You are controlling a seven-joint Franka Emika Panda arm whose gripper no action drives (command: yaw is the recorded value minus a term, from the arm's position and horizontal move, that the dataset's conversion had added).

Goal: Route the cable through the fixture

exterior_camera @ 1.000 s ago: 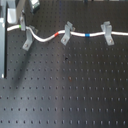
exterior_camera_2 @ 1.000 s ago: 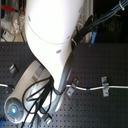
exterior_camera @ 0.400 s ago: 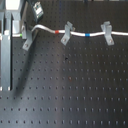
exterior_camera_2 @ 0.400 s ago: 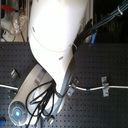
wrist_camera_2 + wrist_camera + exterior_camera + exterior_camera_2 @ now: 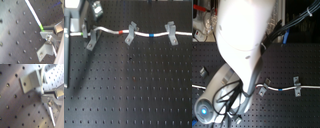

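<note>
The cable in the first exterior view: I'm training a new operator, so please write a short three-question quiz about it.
1. Which band on the cable lies between the middle clip and the right clip? A red, B blue, C none.
2. True or false: the red band lies nearer the first exterior view's right than the blue one.
3. How many grey clips stand along the cable?

Key: 1 B, the blue band. 2 False: the red band lies further left. 3 Three.
</note>
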